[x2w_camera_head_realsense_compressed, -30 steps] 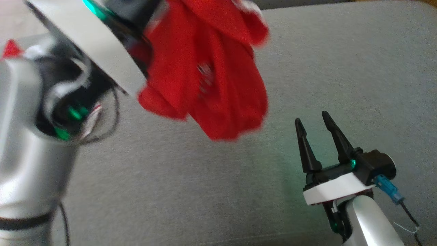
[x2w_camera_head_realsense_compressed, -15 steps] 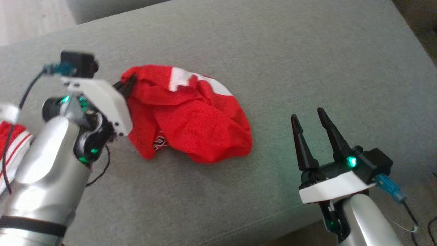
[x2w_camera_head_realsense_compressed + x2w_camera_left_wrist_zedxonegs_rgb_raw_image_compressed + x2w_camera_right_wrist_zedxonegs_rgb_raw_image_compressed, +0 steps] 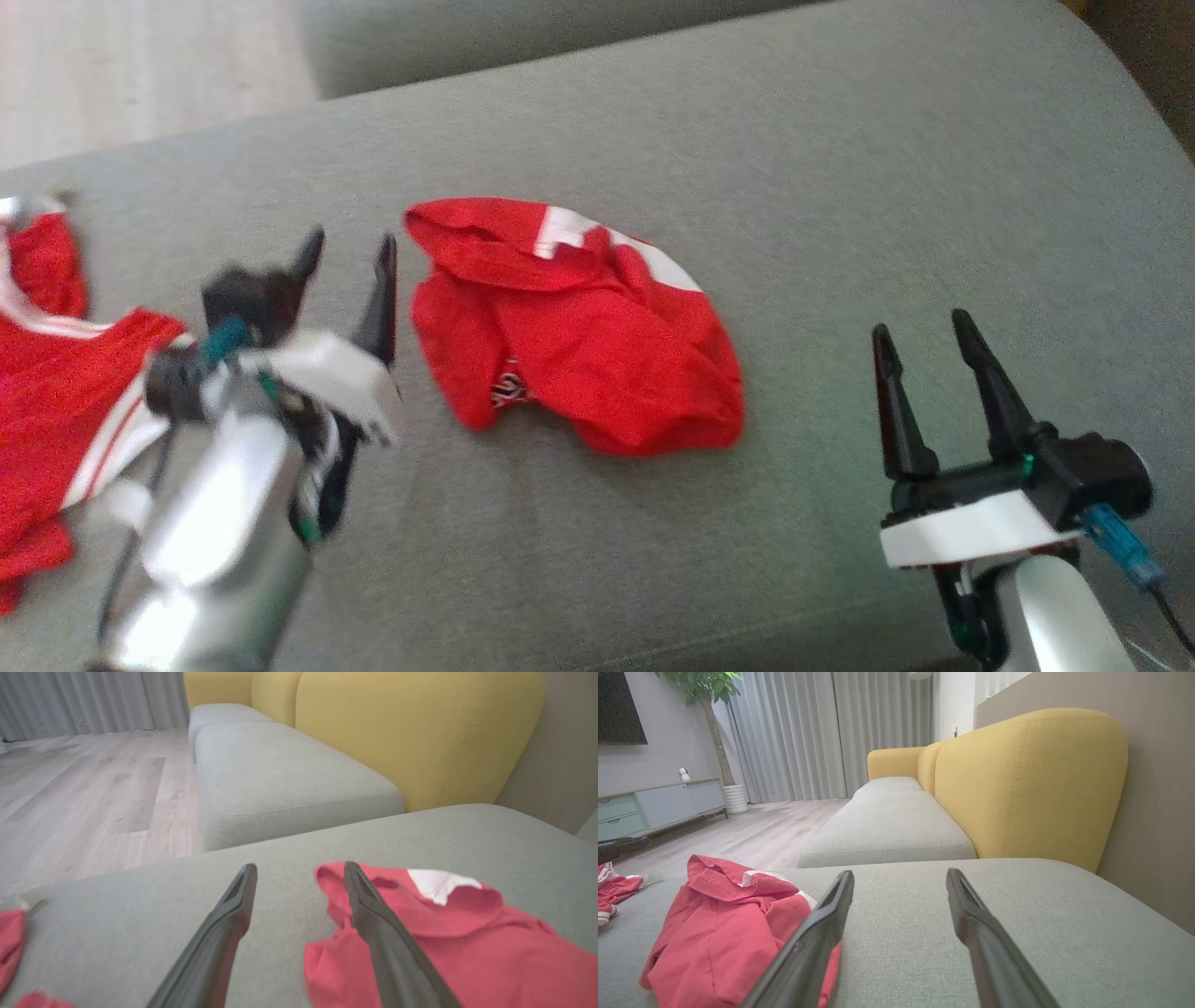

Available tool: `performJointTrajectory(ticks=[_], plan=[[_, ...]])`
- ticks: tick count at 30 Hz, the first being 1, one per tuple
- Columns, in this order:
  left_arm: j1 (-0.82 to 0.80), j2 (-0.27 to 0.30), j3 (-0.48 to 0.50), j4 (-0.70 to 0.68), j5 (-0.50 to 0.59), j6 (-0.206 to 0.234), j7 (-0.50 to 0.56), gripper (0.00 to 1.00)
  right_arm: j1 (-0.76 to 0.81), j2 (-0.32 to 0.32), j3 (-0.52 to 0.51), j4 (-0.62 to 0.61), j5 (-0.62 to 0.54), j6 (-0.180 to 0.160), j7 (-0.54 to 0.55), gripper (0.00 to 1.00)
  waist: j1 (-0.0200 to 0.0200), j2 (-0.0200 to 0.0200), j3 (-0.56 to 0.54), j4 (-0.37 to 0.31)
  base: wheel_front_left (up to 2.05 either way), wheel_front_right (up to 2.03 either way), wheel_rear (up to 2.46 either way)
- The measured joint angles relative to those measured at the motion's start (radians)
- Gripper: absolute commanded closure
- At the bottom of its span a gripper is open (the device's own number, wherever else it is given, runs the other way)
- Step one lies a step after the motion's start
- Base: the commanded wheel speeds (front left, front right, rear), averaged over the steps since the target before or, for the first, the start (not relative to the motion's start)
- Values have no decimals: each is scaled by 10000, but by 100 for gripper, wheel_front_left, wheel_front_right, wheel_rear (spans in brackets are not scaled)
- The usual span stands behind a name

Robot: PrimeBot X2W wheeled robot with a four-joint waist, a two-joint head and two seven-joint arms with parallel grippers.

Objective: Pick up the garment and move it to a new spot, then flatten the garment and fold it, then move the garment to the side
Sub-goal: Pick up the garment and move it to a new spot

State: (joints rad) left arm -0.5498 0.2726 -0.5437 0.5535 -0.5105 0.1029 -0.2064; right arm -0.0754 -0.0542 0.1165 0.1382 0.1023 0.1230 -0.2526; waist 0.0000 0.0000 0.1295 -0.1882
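Lets go of the garment (image 3: 579, 327), now crumpled on the sofa (image 3: 840, 187) just right of the spread left pincer (image 3: 350, 243), well apart from the spread right pincer (image 3: 920, 325).

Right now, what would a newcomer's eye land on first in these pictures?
The crumpled bright red garment with a white patch lying mid-way on the grey fabric sofa cushion. Next, the left gripper, open, just beside the garment's left edge, and the right gripper, open, apart at the lower right. A second red, white-striped garment lies at the far left.
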Motion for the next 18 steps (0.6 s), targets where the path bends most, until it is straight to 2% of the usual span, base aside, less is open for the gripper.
performJointTrajectory(ticks=[9,12,15,18], plan=[[3291,-142,201,-2071,439,1394,-430,0,777,-2,-740,-226,-685,0,-15,0,0,0,-821,1578,0,0,0],[4451,-207,842,-3091,709,1816,-430,0,1139,-2,-922,-211,-694,0,-27,0,0,0,-1050,2098,0,0,0],[5534,-259,1492,-3833,1078,1962,-431,0,1394,2,-1051,-155,-690,0,-25,0,0,0,-1234,2577,0,0,0],[6408,-372,2065,-4159,1419,1833,-431,0,1591,23,-1202,-71,-679,0,-25,0,0,0,-1389,2987,0,0,0]])
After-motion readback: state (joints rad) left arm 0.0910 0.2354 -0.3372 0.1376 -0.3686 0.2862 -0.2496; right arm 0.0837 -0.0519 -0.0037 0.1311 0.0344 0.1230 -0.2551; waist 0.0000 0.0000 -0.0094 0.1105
